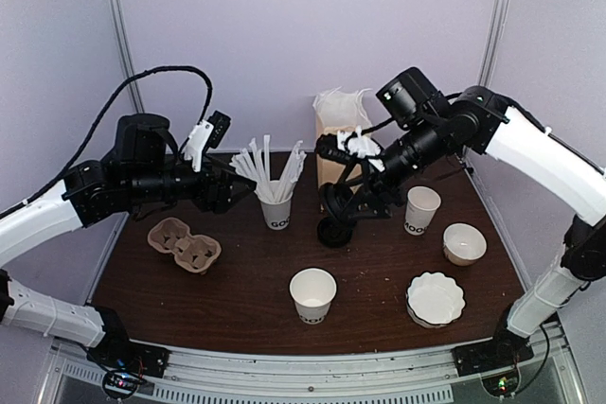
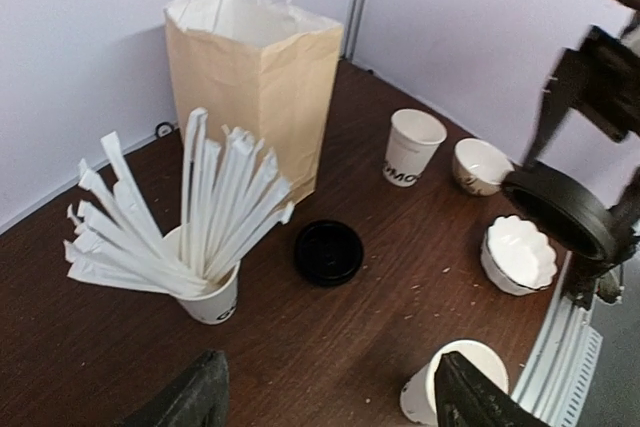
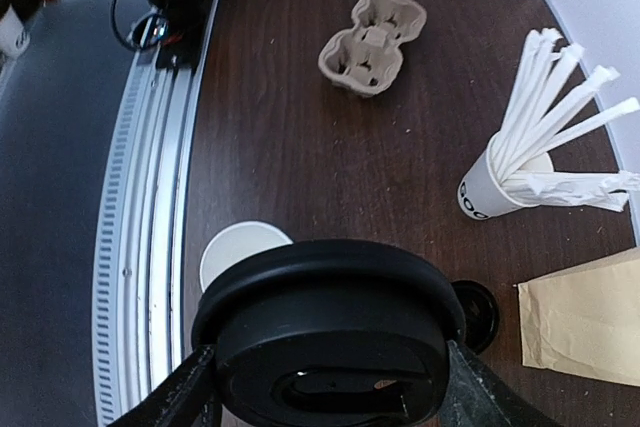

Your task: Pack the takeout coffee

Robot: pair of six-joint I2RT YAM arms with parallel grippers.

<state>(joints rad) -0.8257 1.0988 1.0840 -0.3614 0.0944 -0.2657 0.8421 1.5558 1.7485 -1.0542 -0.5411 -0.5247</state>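
My right gripper (image 3: 330, 399) is shut on a round black plastic lid (image 3: 330, 332), held by its rim above the table, near the paper bag (image 1: 339, 144). A second black lid (image 2: 328, 252) lies flat on the table by the bag's base. An open white cup (image 1: 313, 293) stands front centre and another white cup (image 1: 421, 210) stands to the right; neither wears a lid. The takeout coffee is the open cup at front centre, its lid not yet on. My left gripper (image 2: 330, 402) is open and empty, hovering beside the cup of white straws (image 1: 276, 205).
A cardboard cup carrier (image 1: 183, 243) lies at the left. A white bowl (image 1: 464, 243) and a stack of scalloped white dishes (image 1: 436, 298) sit at the right. The metal rail (image 1: 312, 371) runs along the near edge.
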